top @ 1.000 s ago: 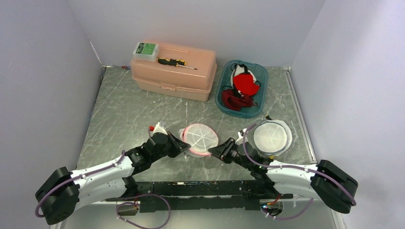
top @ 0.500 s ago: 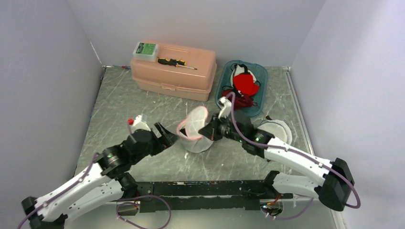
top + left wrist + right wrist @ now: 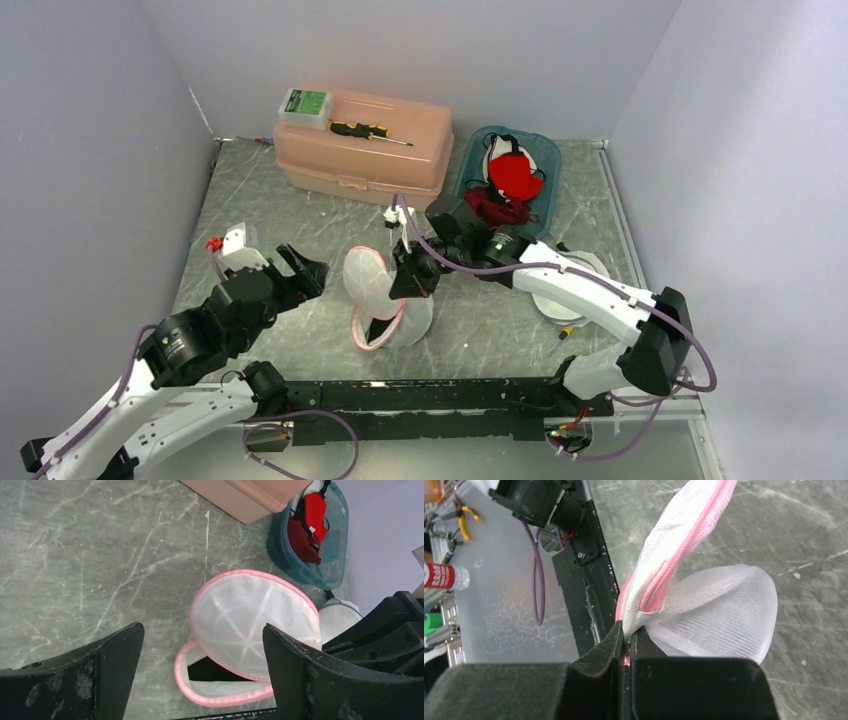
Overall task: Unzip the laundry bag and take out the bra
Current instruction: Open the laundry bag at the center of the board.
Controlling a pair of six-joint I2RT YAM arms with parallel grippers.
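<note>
While the right end effector [image 3: 626,632] pinches the pink zipper trim of the laundry bag [image 3: 378,295] and holds that edge raised over the desk [image 3: 260,215], the left end effector [image 3: 300,268] stands apart with its fingers spread wide and nothing between them.

The bag hangs between the two arms at mid-desk. Its two mesh shells are parted like a clam, and the upper shell is tipped up on edge. Whether the lower shell rests on the desk cannot be told.

The bag lies to the right of the left end effector, near it but not touching. In the left wrist view it sits almost squarely ahead between the open fingers. A dark gap shows where the lower rim falls away from the upper shell, and that mouth faces the left arm. The hinge side, where the right end effector grips, lies on the far side of the mouth. The pink rim's long axis runs roughly across the left arm's line of approach.

The black bra can be made out through the gap, against the white mesh inside. A teal tub [image 3: 463,215] of red garments [image 3: 512,178] sits well behind the bag.

The zipper looks largely undone. With the right arm busy holding the rim, the free left arm is the better placed to go into the mouth. It would have to travel rightward and slightly down to get under the raised shell.
</note>
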